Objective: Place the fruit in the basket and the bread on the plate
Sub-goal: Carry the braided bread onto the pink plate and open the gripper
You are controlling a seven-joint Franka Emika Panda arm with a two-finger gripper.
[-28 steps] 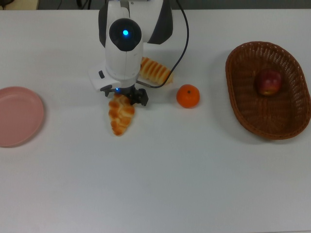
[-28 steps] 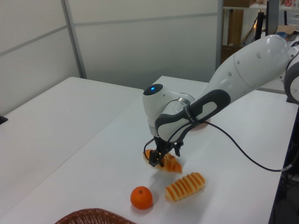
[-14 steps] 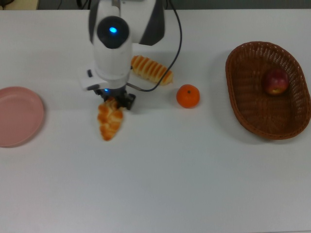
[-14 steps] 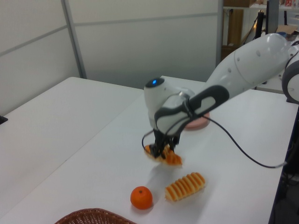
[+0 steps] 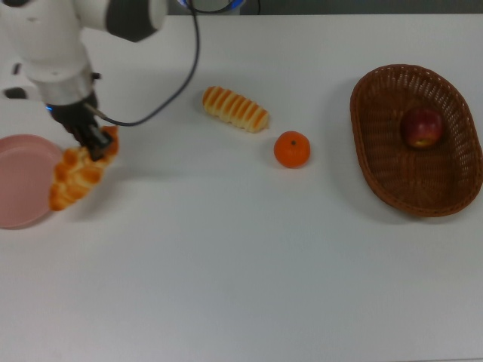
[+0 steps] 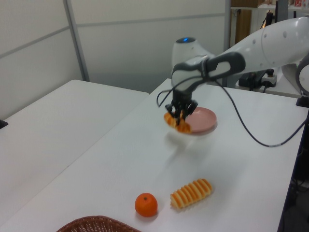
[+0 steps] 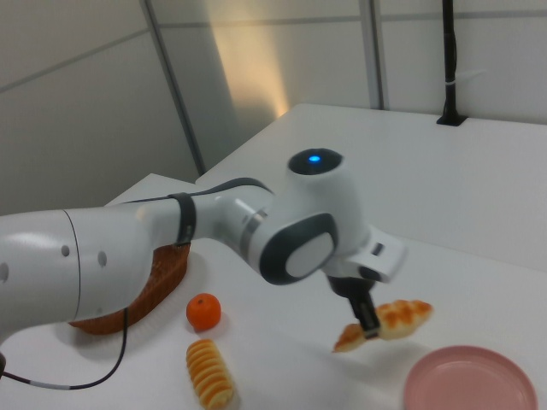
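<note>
My gripper (image 5: 96,143) (image 6: 179,113) (image 7: 369,325) is shut on the braided bread roll (image 5: 77,175) (image 6: 173,121) (image 7: 389,321), which hangs above the table, its far end over the rim of the pink plate (image 5: 19,181) (image 6: 202,120) (image 7: 470,383). The striped bread roll (image 5: 235,109) (image 6: 191,193) (image 7: 210,372) lies on the table. An orange mandarin (image 5: 292,148) (image 6: 146,204) (image 7: 203,311) sits beside it. The dark red apple (image 5: 420,127) rests inside the brown wicker basket (image 5: 385,162) (image 6: 96,224) (image 7: 158,278).
A black cable (image 5: 185,68) trails from the arm over the table. White wall panels stand behind the table in the left view and the right view.
The arm has carried the braided roll to the top view's left, from beside the striped roll to the plate's edge, and lifted it higher. The apple has rolled slightly in the basket.
</note>
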